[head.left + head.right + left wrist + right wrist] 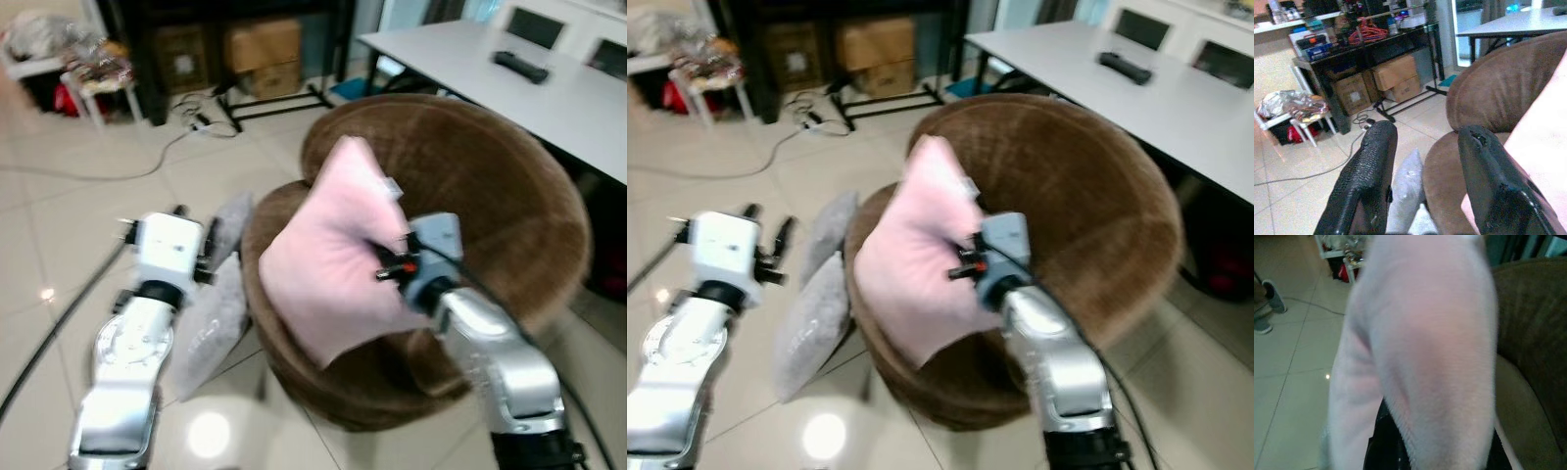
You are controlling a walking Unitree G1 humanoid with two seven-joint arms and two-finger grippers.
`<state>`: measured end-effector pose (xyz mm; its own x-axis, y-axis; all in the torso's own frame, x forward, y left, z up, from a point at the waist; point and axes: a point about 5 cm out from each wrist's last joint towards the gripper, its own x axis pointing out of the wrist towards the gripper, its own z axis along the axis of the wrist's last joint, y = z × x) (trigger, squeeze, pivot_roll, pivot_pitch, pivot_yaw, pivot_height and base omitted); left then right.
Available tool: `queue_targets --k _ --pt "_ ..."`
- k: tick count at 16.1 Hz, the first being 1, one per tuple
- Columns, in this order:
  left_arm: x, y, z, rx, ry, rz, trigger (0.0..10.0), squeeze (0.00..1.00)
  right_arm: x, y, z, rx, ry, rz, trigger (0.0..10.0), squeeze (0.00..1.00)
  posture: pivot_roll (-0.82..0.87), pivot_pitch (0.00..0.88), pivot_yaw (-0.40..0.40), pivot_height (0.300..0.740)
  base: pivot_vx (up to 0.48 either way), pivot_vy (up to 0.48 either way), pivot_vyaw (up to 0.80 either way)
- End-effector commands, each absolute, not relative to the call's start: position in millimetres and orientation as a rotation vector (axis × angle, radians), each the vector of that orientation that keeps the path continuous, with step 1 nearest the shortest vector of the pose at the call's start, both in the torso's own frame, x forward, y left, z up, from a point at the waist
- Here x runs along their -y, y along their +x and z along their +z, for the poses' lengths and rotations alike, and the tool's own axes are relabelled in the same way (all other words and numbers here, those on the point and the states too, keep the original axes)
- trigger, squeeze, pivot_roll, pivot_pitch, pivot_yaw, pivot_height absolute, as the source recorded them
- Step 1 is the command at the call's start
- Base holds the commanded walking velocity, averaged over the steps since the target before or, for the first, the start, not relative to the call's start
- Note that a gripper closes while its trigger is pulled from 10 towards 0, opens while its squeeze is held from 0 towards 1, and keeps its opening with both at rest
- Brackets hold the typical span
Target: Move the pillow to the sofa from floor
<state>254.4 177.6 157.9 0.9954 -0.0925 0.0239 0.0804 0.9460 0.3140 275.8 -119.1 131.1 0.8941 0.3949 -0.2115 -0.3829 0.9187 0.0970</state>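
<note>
On a tiled floor [59, 245], a brown round sofa [490, 186] filled the frame's centre, the pink pillow [328, 264] held over its seat, pinched by the right pincer [387, 266]. The left pincer [1425, 186] hung spread at lower left beside a grey cushion [211, 328]. Lowering the pillow fully onto the seat before releasing would likely stop it tipping out.

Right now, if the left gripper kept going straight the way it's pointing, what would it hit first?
Probably the grey pillow leaning against the brown chair. In the left wrist view it sits between the open left gripper fingers, just ahead. Beyond it is bare floor, though depth is hard to judge.
</note>
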Motion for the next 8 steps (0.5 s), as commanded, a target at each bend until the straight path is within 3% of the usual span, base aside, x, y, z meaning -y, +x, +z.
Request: queue_targets --k 1,8 --pt "-183.7 252.7 160.9 0.043 0.333 -0.061 10.0 0.0 107.9 278.1 143.6 -0.174 0.04 0.462 10.0 0.0 0.07 0.0 -0.081 0.74 0.304 0.0 0.0" --pt "-182.8 252.4 159.4 0.039 0.335 -0.062 10.0 0.0 104.7 279.7 146.0 -0.172 -0.003 0.502 10.0 0.0 0.07 0.0 -0.088 0.74 0.297 0.0 0.0"
